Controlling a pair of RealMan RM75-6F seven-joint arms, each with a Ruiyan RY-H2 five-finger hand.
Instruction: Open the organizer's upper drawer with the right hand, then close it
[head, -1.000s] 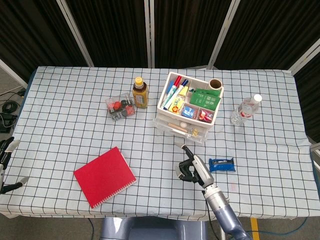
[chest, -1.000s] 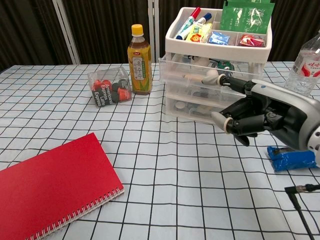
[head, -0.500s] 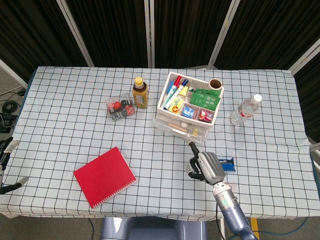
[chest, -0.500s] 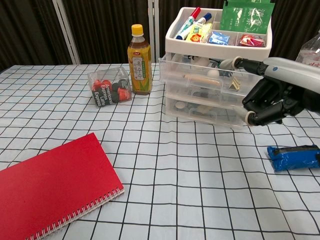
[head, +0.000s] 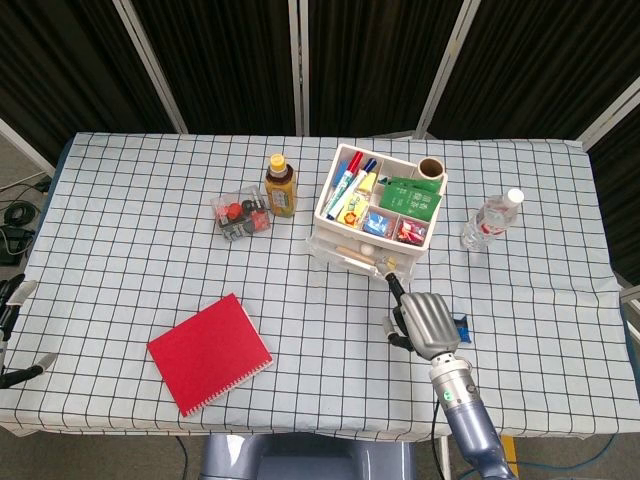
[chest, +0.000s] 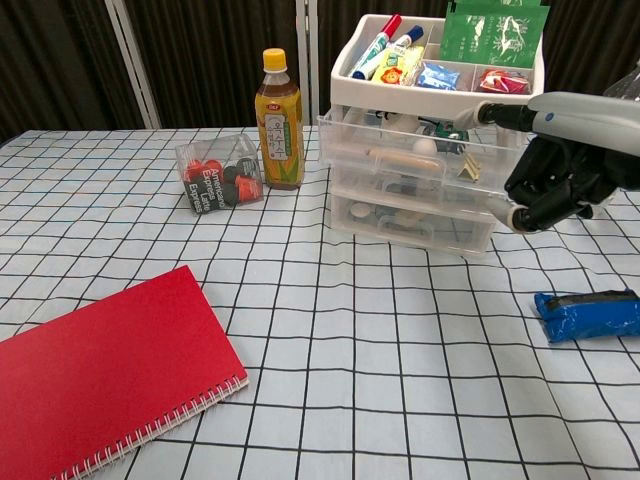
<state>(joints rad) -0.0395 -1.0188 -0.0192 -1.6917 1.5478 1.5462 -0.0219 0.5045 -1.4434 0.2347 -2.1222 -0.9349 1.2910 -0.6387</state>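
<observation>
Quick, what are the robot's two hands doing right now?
Left hand: open and idle above the table's left edge.
Right hand: fingers curled in, holding nothing, one finger stretched toward the organizer's upper drawer.

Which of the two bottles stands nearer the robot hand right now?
The clear water bottle with the white cap, right of the organizer, is nearer the robot hand; the amber yellow-capped bottle stands left.

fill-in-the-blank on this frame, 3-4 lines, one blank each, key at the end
1. The notebook lying near the table's front edge is ____ in colour.
2. The tea bottle beside the organizer has a ____ cap.
3. The organizer's upper drawer is pulled ____, with the right hand at its front right corner.
4. On the cloth under the right hand lies a ____ packet.

Missing words: red; yellow; open; blue
</observation>
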